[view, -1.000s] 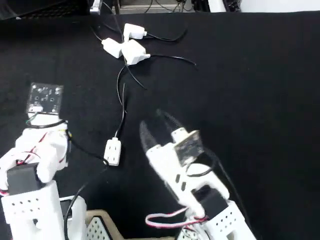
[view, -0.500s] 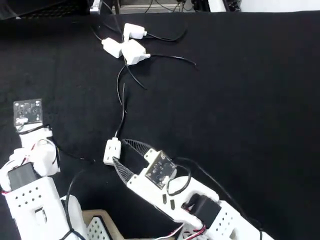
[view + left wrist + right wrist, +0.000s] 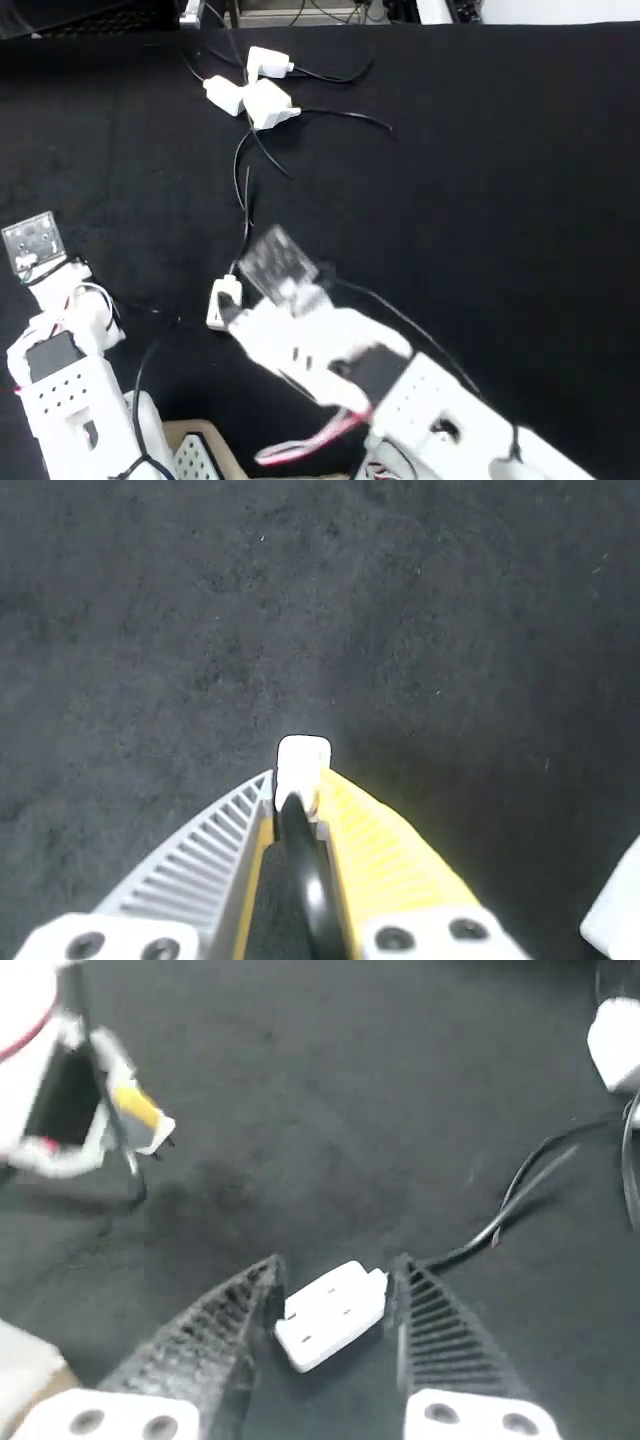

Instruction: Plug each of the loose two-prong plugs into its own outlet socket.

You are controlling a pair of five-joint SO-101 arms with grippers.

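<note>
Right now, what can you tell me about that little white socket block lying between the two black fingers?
The socket block is a small white rectangular piece, plastic by its look, with narrow slots in its upper face. It lies flat on the black table, and a thin black cable leaves one end. It sits between the open black fingers of the right gripper; whether they touch it I cannot tell.
</note>
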